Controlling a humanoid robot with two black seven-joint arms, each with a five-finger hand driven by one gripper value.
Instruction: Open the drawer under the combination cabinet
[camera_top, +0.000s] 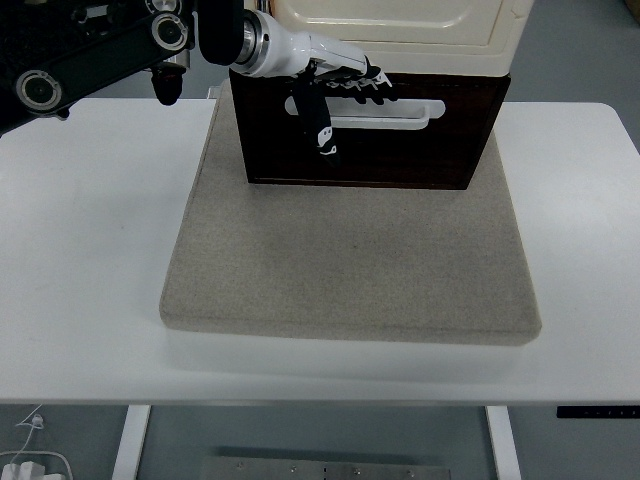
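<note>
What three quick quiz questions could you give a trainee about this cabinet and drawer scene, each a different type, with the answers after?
1. True or false: the dark brown wooden drawer is already pulled far out over the grey felt mat.
2. Which is at the long white drawer handle? A) the left robot hand B) a person's hand C) nothing
3. Fill in: the cream-coloured cabinet sits ___ the drawer.

Key: 1 false, its front stands at the mat's far end. 2 A, its fingers lie over the handle's left part. 3 above.
</note>
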